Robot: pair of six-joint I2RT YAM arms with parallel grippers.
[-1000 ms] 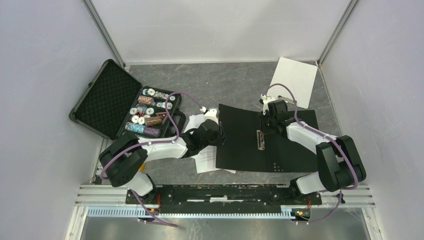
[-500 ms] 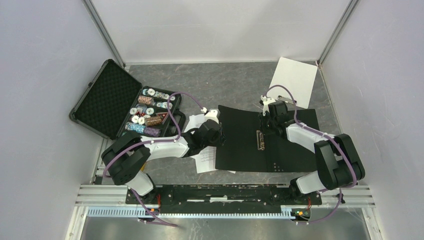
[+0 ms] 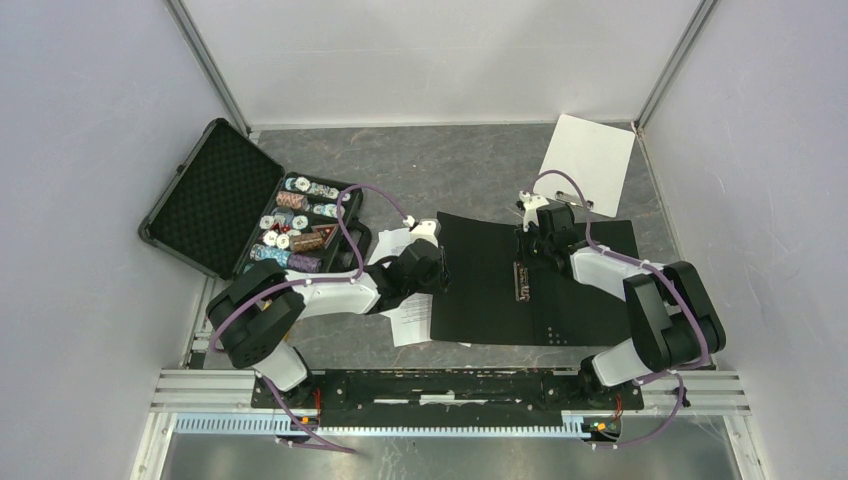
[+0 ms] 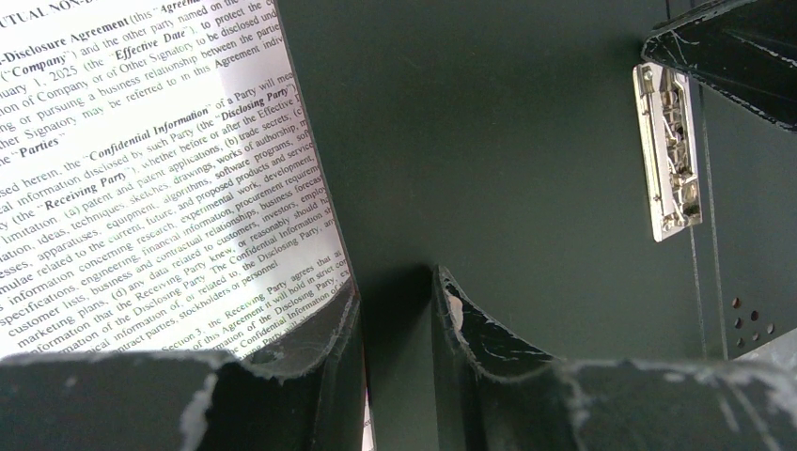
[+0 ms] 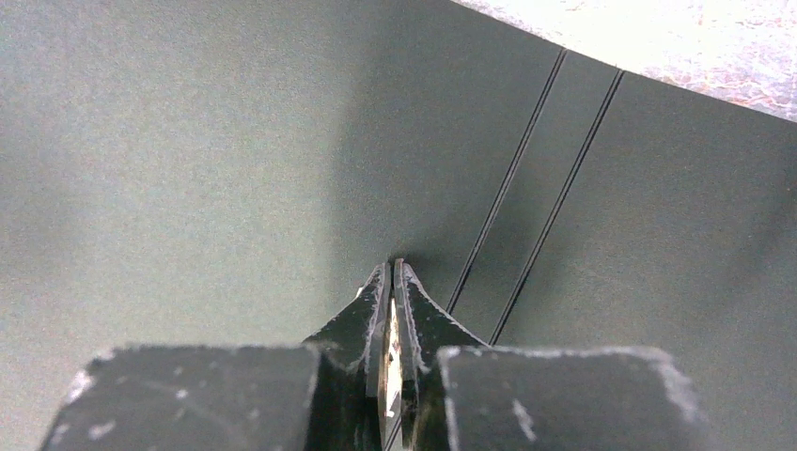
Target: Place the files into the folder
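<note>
The folder (image 3: pixel 580 300) lies open at the table's middle, black inside up, its metal clip (image 3: pixel 521 283) on the spine. The files (image 3: pixel 405 318), white sheets of dense print, lie partly under its left cover. My left gripper (image 3: pixel 440 268) straddles that cover's left edge. In the left wrist view its jaws (image 4: pixel 396 282) stand apart, one finger over the files (image 4: pixel 141 169) and one over the folder (image 4: pixel 489 141). My right gripper (image 3: pixel 528 250) sits at the clip's far end. In the right wrist view its jaws (image 5: pixel 393 265) are pinched on a thin shiny metal strip.
An open black case of chips (image 3: pixel 240 205) sits at the left. A blank white clipboard (image 3: pixel 588 162) lies at the far right corner. Grey walls close in on both sides, and the arms' mounting rail (image 3: pixel 440 385) runs along the near edge.
The right gripper's jaws have closed further and it has edged slightly left over the spine. The left arm has moved slightly lower and the folder has not moved.
</note>
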